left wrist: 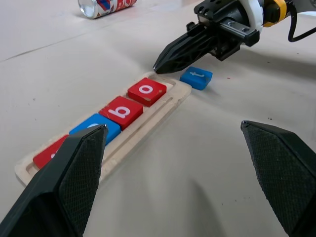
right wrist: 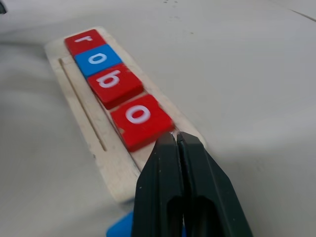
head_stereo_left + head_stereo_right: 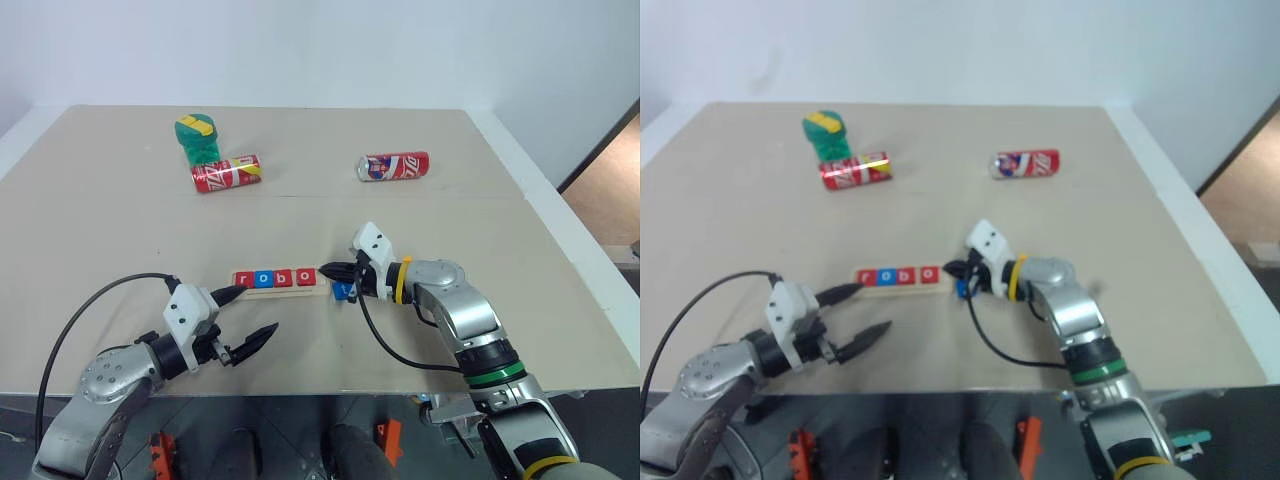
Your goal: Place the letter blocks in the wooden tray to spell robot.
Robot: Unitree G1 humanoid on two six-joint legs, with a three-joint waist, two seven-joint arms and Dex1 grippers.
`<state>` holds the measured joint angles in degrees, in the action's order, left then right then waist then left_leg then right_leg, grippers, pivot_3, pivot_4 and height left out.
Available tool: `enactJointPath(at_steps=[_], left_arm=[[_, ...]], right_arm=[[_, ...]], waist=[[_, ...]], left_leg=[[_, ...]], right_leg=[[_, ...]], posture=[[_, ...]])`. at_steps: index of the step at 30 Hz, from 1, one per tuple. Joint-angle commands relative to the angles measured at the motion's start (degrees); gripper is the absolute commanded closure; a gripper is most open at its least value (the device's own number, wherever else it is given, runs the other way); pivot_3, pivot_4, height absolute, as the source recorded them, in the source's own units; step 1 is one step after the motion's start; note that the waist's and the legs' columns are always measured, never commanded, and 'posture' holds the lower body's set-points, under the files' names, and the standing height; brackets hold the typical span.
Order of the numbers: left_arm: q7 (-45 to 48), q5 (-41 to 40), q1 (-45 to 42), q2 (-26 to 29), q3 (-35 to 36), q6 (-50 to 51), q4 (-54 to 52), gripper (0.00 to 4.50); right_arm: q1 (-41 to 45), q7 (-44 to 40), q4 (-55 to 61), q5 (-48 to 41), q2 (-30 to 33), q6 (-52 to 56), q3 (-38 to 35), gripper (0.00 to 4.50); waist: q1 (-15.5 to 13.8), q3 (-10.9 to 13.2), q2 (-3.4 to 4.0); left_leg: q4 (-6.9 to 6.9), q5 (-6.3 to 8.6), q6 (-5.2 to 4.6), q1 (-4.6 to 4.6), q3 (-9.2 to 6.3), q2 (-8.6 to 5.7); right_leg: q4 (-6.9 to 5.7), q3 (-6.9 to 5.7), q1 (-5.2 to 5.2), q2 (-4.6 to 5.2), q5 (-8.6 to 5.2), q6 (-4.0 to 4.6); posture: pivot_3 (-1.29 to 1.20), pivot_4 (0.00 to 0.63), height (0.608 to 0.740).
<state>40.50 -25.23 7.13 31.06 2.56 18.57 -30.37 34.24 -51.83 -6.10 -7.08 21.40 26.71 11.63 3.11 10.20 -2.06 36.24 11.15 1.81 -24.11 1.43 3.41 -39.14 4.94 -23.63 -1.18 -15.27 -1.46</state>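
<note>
Four red and blue letter blocks (image 2: 118,88) are seated in the pale wooden tray (image 1: 170,101); the right gripper (image 2: 176,139), pinched empty, is poised at the vacant end slot, the blue t tile (image 1: 196,77) just beneath its fingers, seemingly for nudging. The left gripper (image 3: 250,315) is held wide, empty.

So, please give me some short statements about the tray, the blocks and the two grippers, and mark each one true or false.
1. Four letter blocks lie in the wooden tray, reading r, o, b, o. True.
2. The blue t block already sits in the tray. False: it lies on the table just past the tray's right end.
3. The right gripper is shut, its tips at the second red o block. True.
4. The right gripper holds the t block. False: its shut fingers hold nothing.
5. The left gripper is open and empty. True.
6. Both soda cans stand upright. False: the left can and the right can lie on their sides.
</note>
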Motion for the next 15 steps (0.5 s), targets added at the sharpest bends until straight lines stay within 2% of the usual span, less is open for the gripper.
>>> enactJointPath(at_steps=[1, 15], left_arm=[[0.06, -0.14, 0.08, 0.60, 1.13, -0.65, -1.03, 0.00], [-1.18, 0.48, 1.49, 0.28, 0.92, -0.94, -1.71, 0.00]], right_arm=[[1.07, 0.06, 0.10, 0.23, -0.29, -1.75, 1.03, 4.47], [2.00, -0.18, -1.03, 0.83, -0.95, -3.68, 2.56, 4.47]], waist=[[-0.04, 0.00, 0.00], [-0.15, 0.00, 0.00]], left_leg=[[0.00, 0.00, 0.00, 0.00, -0.01, -0.01], [0.00, 0.00, 0.00, 0.00, -0.02, -0.01]], right_leg=[[0.00, 0.00, 0.01, 0.01, -0.02, -0.02], [0.00, -0.01, 0.02, 0.02, -0.02, -0.02]], posture=[[0.00, 0.150, 0.740], [0.00, 0.150, 0.740]])
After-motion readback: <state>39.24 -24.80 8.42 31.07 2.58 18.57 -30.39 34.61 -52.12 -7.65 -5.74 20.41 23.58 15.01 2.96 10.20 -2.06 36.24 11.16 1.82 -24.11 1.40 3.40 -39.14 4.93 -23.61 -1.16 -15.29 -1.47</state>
